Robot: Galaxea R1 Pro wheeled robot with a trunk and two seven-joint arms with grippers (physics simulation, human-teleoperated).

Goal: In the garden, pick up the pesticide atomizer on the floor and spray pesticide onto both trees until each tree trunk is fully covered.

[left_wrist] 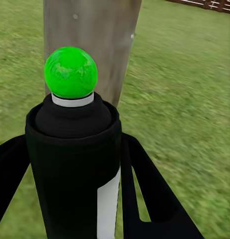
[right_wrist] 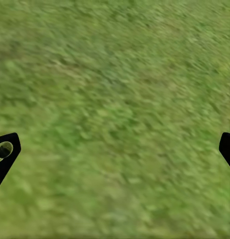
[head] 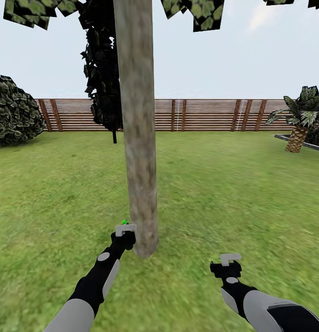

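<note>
With the left claw [head: 125, 229] clamped on the pesticide atomizer [left_wrist: 75, 169] just left of the tree trunk [head: 140, 138] at lower centre and the right claw [head: 229, 259] wide and empty, spray could miss the trunk's far side.

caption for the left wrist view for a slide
Left gripper holds the black atomizer, green nozzle aimed at the tree trunk.

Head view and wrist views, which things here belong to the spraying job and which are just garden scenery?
Part of the job:
- pesticide atomizer, black bottle with green nozzle, held in the left gripper
- tree trunk right in front of it

Just scenery:
- wooden fence
- round bush
- palm-like plant
- dark conifer
- right gripper, open over the lawn
</note>
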